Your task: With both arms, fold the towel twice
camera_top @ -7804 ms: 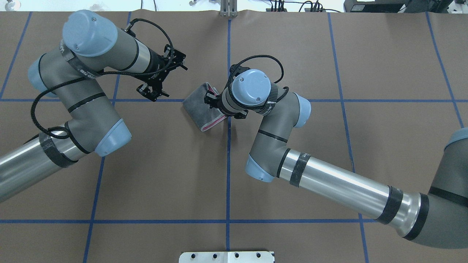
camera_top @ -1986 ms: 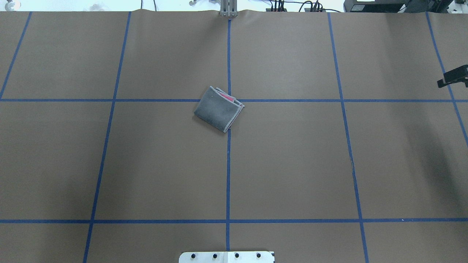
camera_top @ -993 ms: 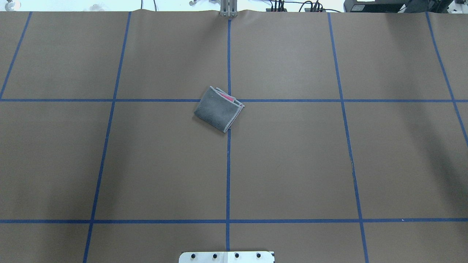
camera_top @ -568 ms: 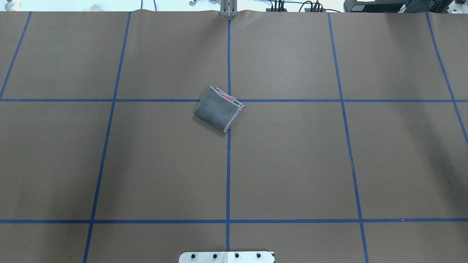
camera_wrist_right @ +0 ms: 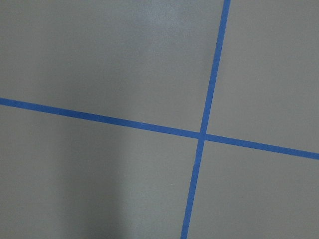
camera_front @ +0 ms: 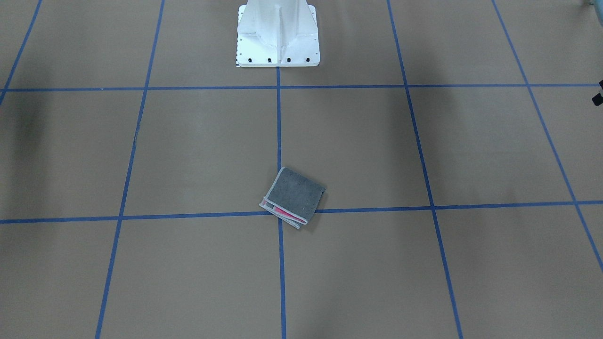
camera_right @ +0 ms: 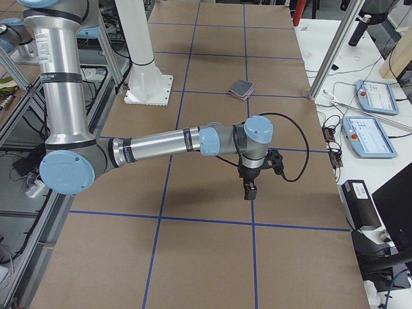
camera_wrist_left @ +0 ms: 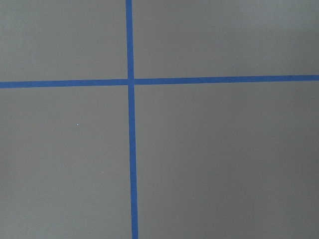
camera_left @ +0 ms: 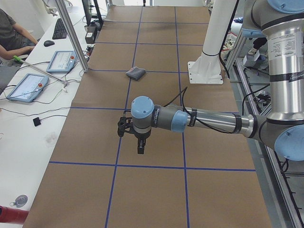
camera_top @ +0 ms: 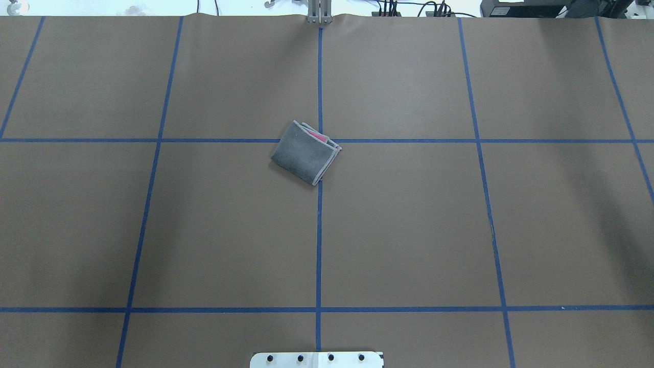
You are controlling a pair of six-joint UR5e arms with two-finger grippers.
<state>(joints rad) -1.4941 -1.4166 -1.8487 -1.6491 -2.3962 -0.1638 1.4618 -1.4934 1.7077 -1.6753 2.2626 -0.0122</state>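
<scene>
both left gripper [camera_left: 140,150] and right gripper [camera_right: 248,192] hang well apart from the towel [camera_top: 305,153]; both are wide open. it lies folded, grey up, where blue tape lines [camera_top: 409,140] cross.

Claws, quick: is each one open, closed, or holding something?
Left claw: open; towel not in it.
Right claw: open; no towel either.

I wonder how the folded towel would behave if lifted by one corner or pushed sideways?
The towel is soft terry cloth in loose layers, pink peeking out at its open edge, so lifted by one corner it would probably droop and unfold. Small and thin, it looks light. Pushed, it would likely slide or bunch, not roll.
</scene>
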